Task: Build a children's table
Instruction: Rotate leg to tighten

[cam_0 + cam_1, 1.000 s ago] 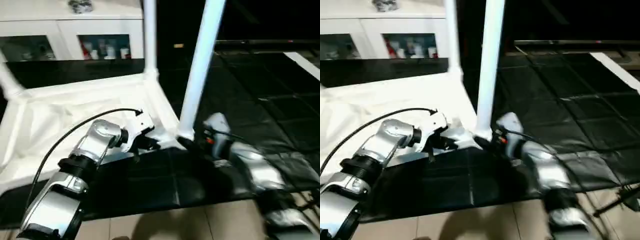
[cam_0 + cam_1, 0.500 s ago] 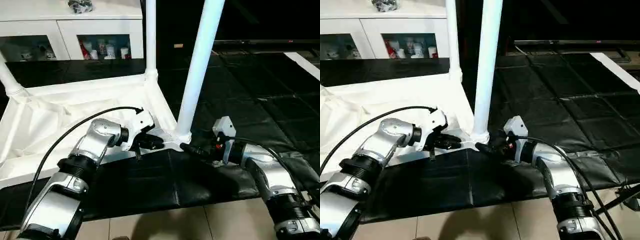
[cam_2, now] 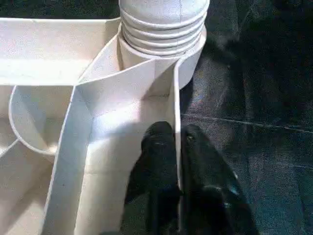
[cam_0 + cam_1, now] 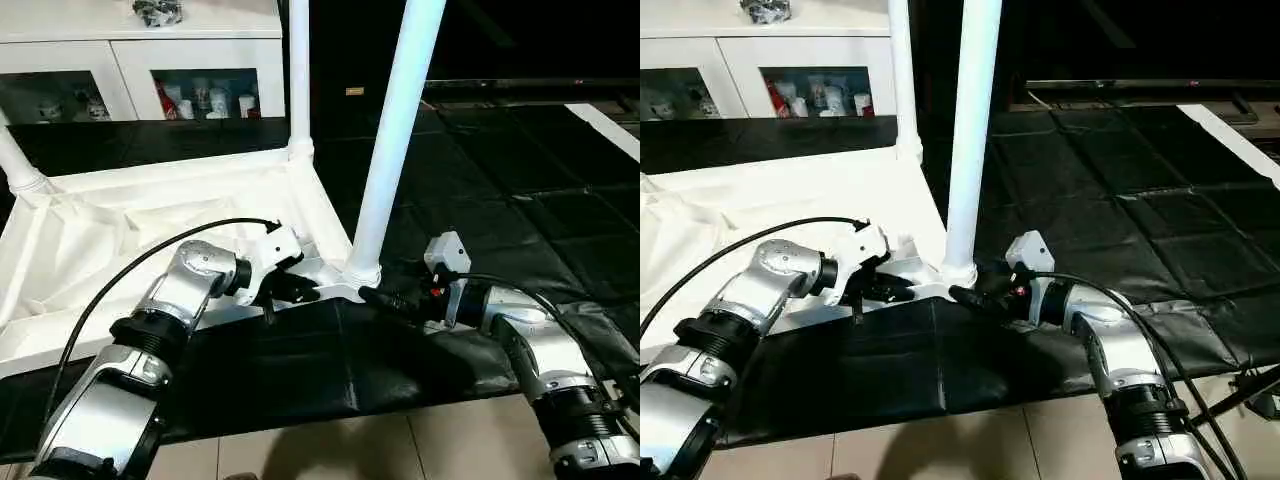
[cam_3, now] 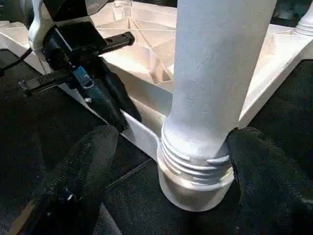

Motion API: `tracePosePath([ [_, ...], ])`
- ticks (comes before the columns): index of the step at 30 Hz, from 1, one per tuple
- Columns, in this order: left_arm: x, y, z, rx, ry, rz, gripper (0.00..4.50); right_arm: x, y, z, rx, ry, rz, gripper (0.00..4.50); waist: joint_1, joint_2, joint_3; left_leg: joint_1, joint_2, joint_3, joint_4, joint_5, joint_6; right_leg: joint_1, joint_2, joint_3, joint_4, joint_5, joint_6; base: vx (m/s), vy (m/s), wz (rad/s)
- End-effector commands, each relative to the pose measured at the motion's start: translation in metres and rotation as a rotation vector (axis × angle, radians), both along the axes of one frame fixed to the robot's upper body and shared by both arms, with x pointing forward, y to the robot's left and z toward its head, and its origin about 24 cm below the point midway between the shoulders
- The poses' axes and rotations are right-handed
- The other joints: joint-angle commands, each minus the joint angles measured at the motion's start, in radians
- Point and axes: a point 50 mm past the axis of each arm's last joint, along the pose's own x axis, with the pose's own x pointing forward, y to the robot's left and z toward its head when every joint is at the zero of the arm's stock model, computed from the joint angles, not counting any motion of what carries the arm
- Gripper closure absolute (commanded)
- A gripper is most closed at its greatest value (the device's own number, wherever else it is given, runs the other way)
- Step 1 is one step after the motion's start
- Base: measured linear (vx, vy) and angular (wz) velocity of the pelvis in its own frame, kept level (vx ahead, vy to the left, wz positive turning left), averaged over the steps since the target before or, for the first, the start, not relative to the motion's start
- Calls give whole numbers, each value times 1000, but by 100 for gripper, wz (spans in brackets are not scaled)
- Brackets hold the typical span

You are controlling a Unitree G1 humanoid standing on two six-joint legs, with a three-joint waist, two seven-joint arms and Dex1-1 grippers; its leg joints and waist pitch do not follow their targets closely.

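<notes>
Since a second ago the right tool has drawn back a little from the near leg, and the right forearm now is held steady above the black floor mat; the view itself has also shifted. The children's table lies upside down on the mat, ribbed underside up, with legs standing in the corner sockets. The left tool is clenched on the thin rim wall of the top, one finger on each side, just beside the near-right corner socket. The right tool is released, its two fingers spread either side of the leg's ribbed base. A white glass-door cabinet stands beyond the mat's far edge.
</notes>
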Motion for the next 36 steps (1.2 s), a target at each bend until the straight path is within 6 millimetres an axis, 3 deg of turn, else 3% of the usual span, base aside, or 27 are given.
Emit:
tracePosePath([
  [1,4,-3,7,-7,-18,-5,443,-3,5,2,-1,-6,49,66,6,-9,-68,-3,59,-21,-62,-131,78,65,-89,76,-82,-297,-134,0,0,0],
  [9,-3,-3,5,-12,3,-95,443,-1,2,5,-39,-26,86,66,7,-12,-69,-3,58,-21,-61,-123,83,65,-89,76,-82,-301,-127,0,0,0],
  [12,-10,-2,0,21,19,-173,448,3,-2,7,-53,-13,102,49,9,-9,-70,-1,62,-20,-61,-115,89,64,-88,76,-76,-269,-142,0,0,0],
  [19,-22,1,-2,89,28,-335,450,6,-1,18,-51,8,247,6,31,-8,-69,3,70,-19,-62,-132,80,62,-92,79,-72,-270,-150,0,0,0],
  [23,-27,4,-3,123,38,-409,450,5,4,19,-44,18,328,6,38,-7,-70,2,69,-18,-62,-128,74,61,-91,80,-70,-261,-154,0,0,0],
  [29,-32,7,-3,147,50,-468,450,6,11,16,-34,61,433,76,40,-10,-70,3,70,-19,-63,-136,63,60,-93,80,-69,-286,-154,0,0,0],
  [36,-35,8,-2,148,54,-482,450,6,17,17,-20,82,490,128,41,-12,-72,2,70,-19,-62,-116,66,61,-93,80,-64,-264,-156,0,0,0],
])
